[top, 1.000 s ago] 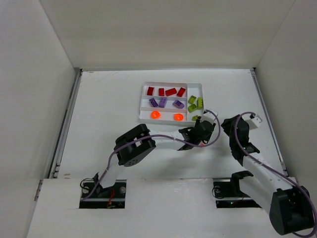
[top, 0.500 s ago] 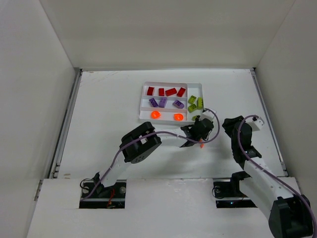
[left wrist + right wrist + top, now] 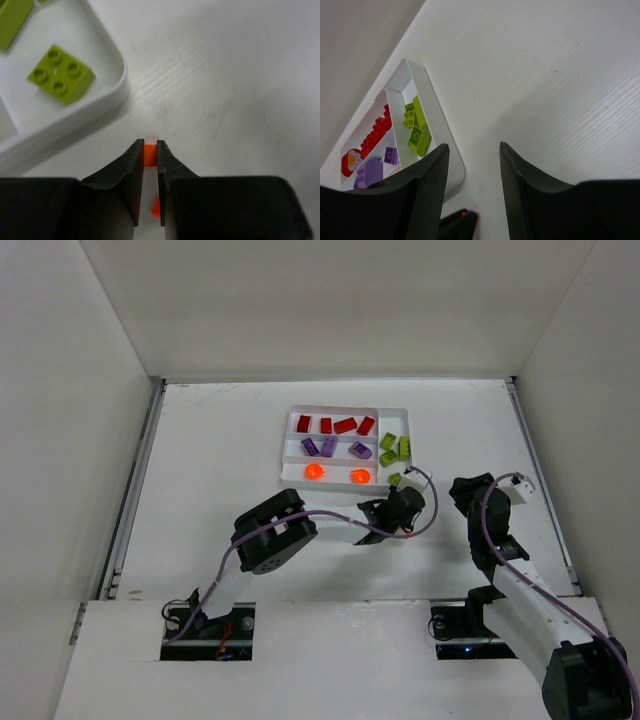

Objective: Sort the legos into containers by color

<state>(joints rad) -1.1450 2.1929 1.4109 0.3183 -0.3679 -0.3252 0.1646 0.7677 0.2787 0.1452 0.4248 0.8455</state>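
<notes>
From overhead, I see the white tray [image 3: 335,437] at the middle of the table [image 3: 220,460], and it is nearly filled. The red bricks [image 3: 345,425] lie in the far slot and the purple bricks [image 3: 329,446] in the middle one. Two orange bricks [image 3: 314,471] lie in the near slot, and the green bricks [image 3: 388,441] sit in the crosswise slot on the right.

Just beside the tray's near right corner, my left gripper [image 3: 149,144] is clenched on an orange brick [image 3: 149,154], outside the tray wall. I cannot tell whether it is lifted or resting on the table. I see one other loose brick, so I judge the sorting almost done: both pieces have yet to go in the near slot with the other orange ones.

Further right, my right gripper [image 3: 473,145] is part open with nothing between its fingers, well apart from the tray.

The overhead view shows every slot, but there I cannot make out the gripped brick. Only the left wrist camera shows that orange sliver between the fingers. The right wrist camera shows the tray from its right end.
</notes>
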